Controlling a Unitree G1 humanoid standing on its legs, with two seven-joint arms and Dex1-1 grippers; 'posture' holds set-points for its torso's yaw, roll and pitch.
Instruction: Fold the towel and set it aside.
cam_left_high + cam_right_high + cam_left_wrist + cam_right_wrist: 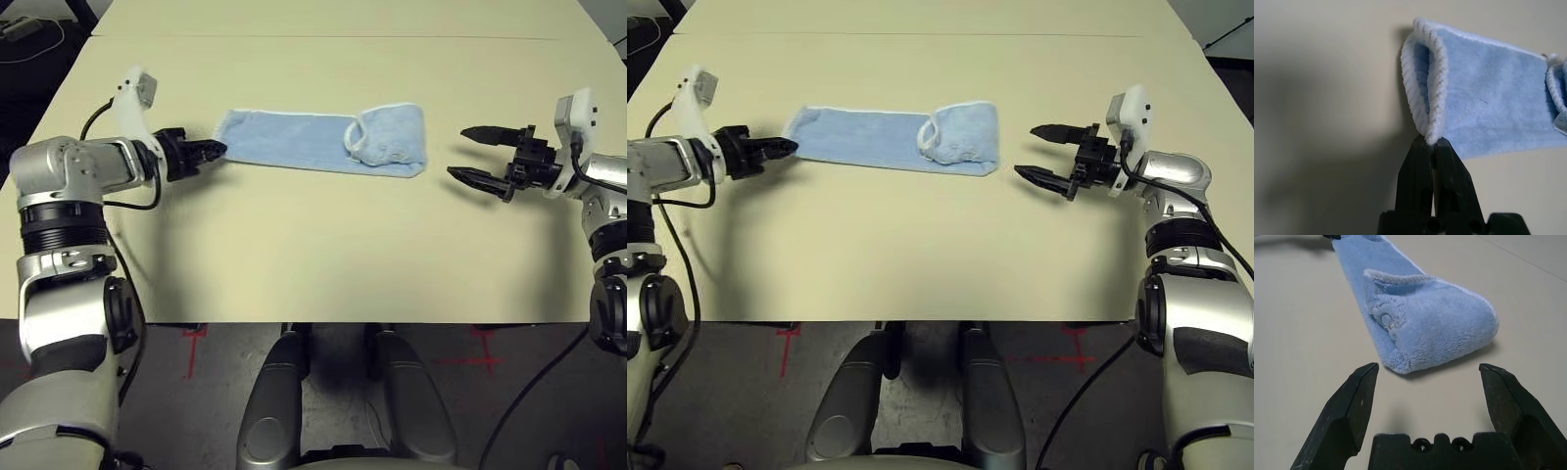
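Observation:
The light blue towel (313,142) lies as a long folded strip across the middle of the table, its right end doubled back into a bulky lump (1435,333). My left gripper (217,150) is shut on the towel's left end, pinching the white stitched edging (1430,112) at the near corner. To the right of the towel hovers my right gripper (468,154), open, a short gap from the folded lump, with nothing between its fingers (1352,401).
The beige table (323,255) has bare room in front of and behind the towel. A seam (392,37) runs across the far side. Beyond the near table edge is dark floor with red tape marks (191,343).

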